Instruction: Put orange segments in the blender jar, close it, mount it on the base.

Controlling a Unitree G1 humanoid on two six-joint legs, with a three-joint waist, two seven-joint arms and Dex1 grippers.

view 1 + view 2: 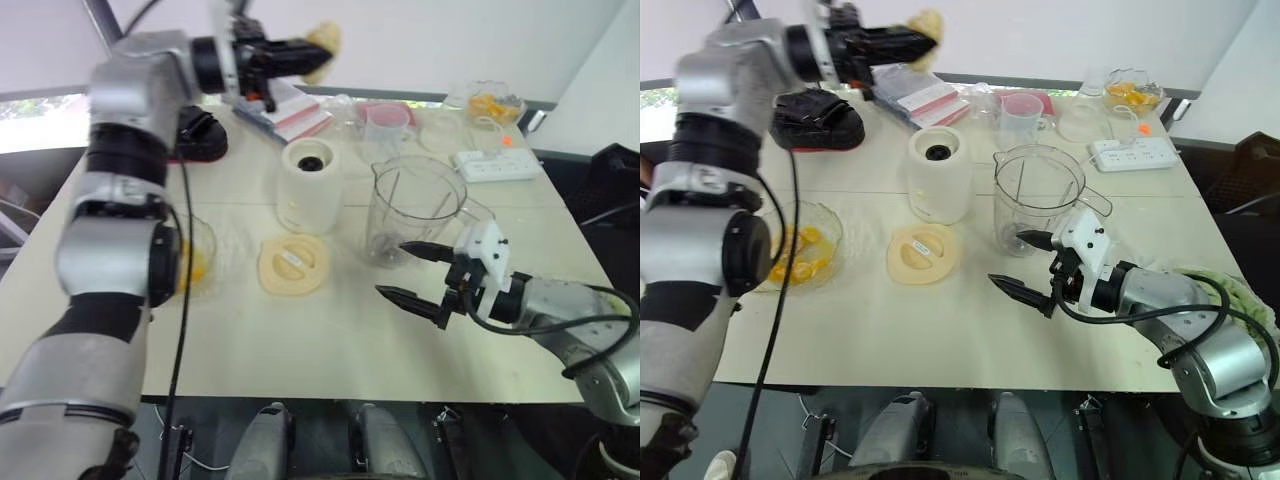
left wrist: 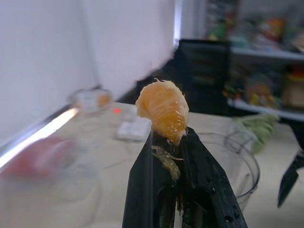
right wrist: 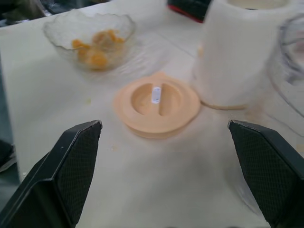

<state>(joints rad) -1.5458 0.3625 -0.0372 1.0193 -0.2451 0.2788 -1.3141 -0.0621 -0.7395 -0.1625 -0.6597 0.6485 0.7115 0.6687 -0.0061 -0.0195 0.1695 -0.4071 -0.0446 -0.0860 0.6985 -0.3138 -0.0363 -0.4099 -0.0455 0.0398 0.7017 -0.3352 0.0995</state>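
Note:
My left gripper point(image 1: 305, 52) is raised high over the back of the table, shut on an orange segment point(image 2: 163, 109), also seen as a pale lump point(image 1: 926, 26). The clear blender jar point(image 1: 413, 207) stands upright mid-table with nothing visible inside. Left of it stands the white blender base point(image 1: 309, 186), and the cream lid point(image 1: 293, 264) lies flat in front of the base. A glass bowl point(image 1: 800, 246) holding several orange segments sits at the left. My right gripper point(image 1: 410, 273) hovers open just in front of the jar, nothing between its fingers.
At the back lie a black pouch point(image 1: 816, 116), a stack of booklets point(image 1: 923, 100), a measuring cup point(image 1: 1020, 118), a white power strip point(image 1: 1129, 154) and another glass bowl of fruit point(image 1: 1132, 93). The table's front edge runs close under my right arm.

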